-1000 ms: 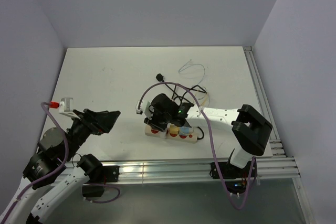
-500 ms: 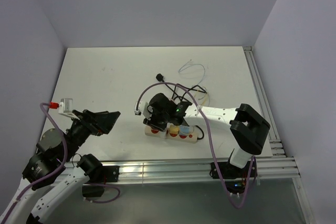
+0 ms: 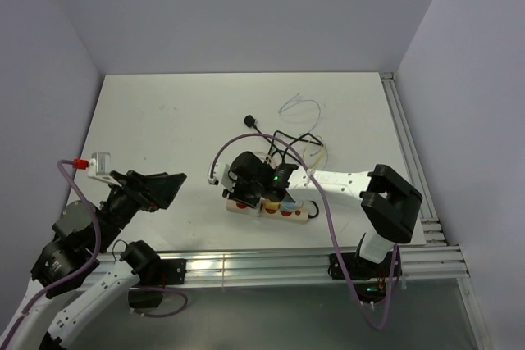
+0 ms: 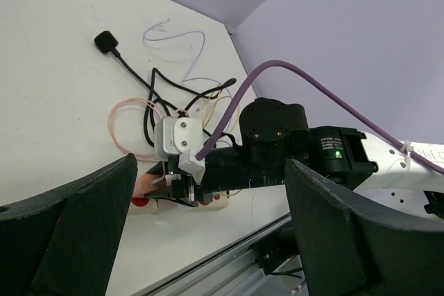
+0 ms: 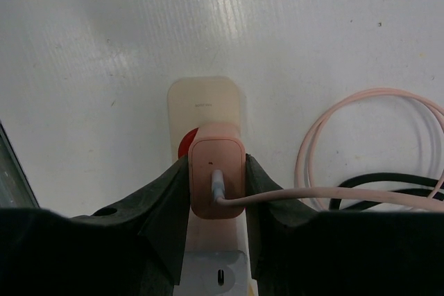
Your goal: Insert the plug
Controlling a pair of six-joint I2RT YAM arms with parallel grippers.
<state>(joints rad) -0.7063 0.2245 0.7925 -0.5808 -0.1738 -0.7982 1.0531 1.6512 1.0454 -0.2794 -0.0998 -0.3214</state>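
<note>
The right fingers (image 5: 166,195) are clamping the pink plug (image 5: 216,168) over the power strip (image 5: 205,102) — its long axis is lying along the strip's length. The left fingers (image 4: 76,220) are gaping wide, empty.

1. Right wrist view: the plug (image 5: 216,161) covers the socket beneath it, so I cannot tell whether its pins are fully seated. It hides part of the red socket (image 5: 184,148). The fingers (image 5: 163,202) of my right hand (image 5: 216,185) mask both sides of the plug and the near part of the power strip (image 5: 205,98). The pink cable (image 5: 361,199) is cut off at the right edge.
2. Top view: my right hand covers the plug and the left end of the power strip.
3. Left wrist view: the fingers (image 4: 66,233) of my left hand (image 4: 211,171) are cut off at the bottom edge. The power strip is mostly hidden behind my right hand.
</note>
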